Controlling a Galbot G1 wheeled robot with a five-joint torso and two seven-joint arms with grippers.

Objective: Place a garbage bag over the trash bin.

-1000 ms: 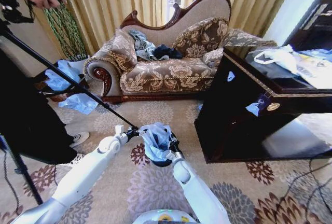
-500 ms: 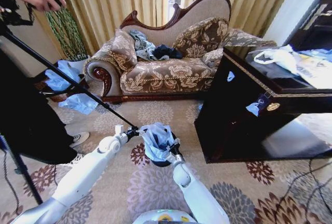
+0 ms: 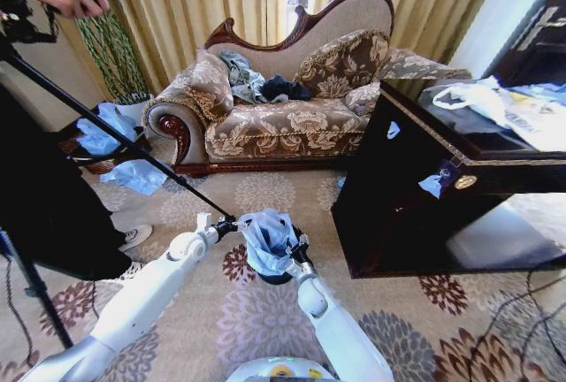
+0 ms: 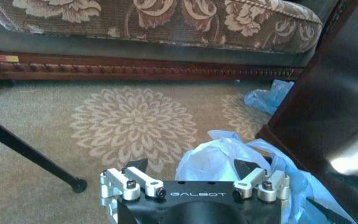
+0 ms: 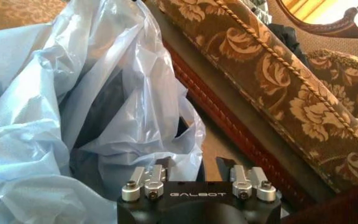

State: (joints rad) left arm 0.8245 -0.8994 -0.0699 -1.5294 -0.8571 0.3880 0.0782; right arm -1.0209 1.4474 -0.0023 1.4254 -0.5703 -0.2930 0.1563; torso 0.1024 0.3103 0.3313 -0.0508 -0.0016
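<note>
Garbage bag (image 5: 54, 121): thin crinkled translucent plastic. Sofa (image 3: 283, 121): woven floral cloth, glossy carved wood. Carpet (image 4: 129, 126): matt pile.

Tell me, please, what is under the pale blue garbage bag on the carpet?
Under the garbage bag a dark curved edge of the trash bin shows at the bottom. The bag covers the bin's rim and inside, so its contents cannot be seen. The left gripper and right gripper flank the bag.

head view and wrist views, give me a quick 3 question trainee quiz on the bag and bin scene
1. True or false: the garbage bag lies flat on the carpet.
2. Which gripper is at the bag's sofa side? A) left gripper B) right gripper
3. Fill in: the trash bin stands on the ____.

Key: 1 false, it is bunched over the bin. 2 A. 3 carpet.
</note>
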